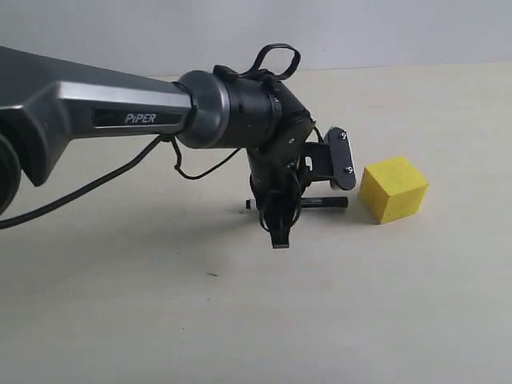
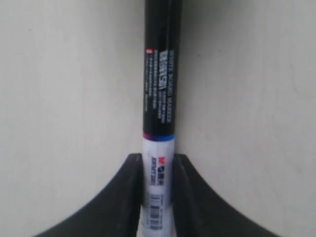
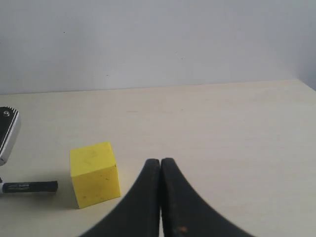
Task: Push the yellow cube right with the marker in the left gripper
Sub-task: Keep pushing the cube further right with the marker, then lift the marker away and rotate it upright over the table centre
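Your left gripper (image 2: 158, 165) is shut tight on the marker (image 1: 324, 203). Both black jaws pinch the white labelled section near one end, so most of the black barrel sticks out free as a pushing rod. You are holding the marker level and low over the table (image 1: 240, 320), pointing right. Its tip is aimed at the left face of the yellow cube (image 1: 392, 189) and sits just short of it, with a narrow gap showing in the right wrist view. I judge that low, level hold should make the cube slide rather than tip. The cube sits flat on the table, right of the gripper and turned slightly, so an off-centre push could spin it. Your right gripper (image 3: 161, 165) has its jaws pressed together on nothing. Its camera faces the cube, but I cannot tell whether it stands in the cube's path.
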